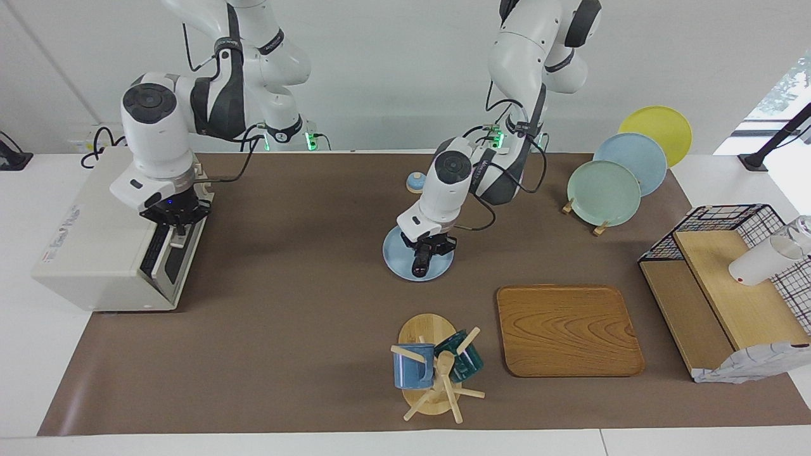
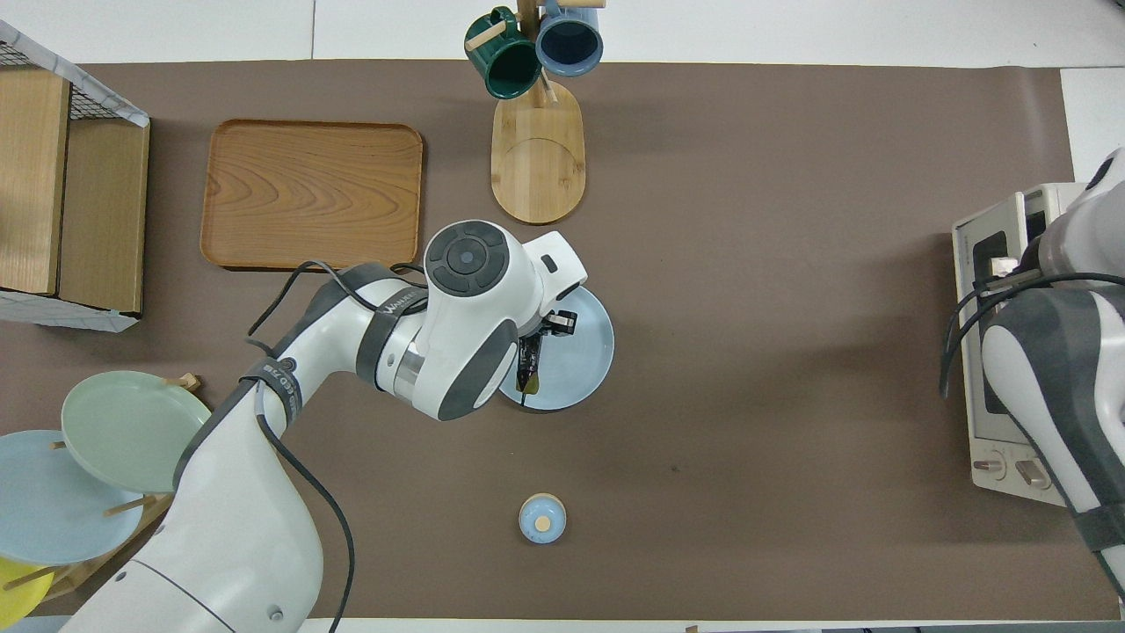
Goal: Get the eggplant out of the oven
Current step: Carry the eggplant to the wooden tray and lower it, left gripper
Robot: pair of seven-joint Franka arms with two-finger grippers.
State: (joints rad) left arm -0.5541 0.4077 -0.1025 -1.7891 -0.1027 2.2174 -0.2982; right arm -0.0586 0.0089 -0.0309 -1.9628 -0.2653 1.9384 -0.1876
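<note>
Eggplant [image 1: 421, 261] is found outside the oven [image 1: 101, 253], over the pale blue plate [image 1: 396, 261] at mid-table, in the grasp of the left gripper [image 1: 423, 256]. In the facing view the dark vegetable is seen between the fingers, its lower end at or just above the plate; whether it already rests on the plate cannot be told. In the overhead view a short dark length with a yellowish-green tip is seen below the wrist, over the plate, the remainder being hidden by the arm.

Left gripper is judged to be clamped on the eggplant. Right gripper [image 1: 175, 231] is positioned at the oven's front, at the door edge near the control panel; its fingers are together; whether the door is held cannot be told. The oven stands at the right arm's end of the table, well apart from the plate.

Step in hand is judged to be the pick-up from the plate: removal from the oven is done, and the task is near its end. The next move calls for a lift and carry of the eggplant to the wooden tray, then a release and a straight lift clear, so that the long vegetable is not dragged or rolled off the rim. The oven door may then be attended to by the right arm

Also noted: a wooden tray [image 1: 567, 329], a mug stand [image 1: 431, 364] and a plate rack [image 1: 608, 190], all untouched
</note>
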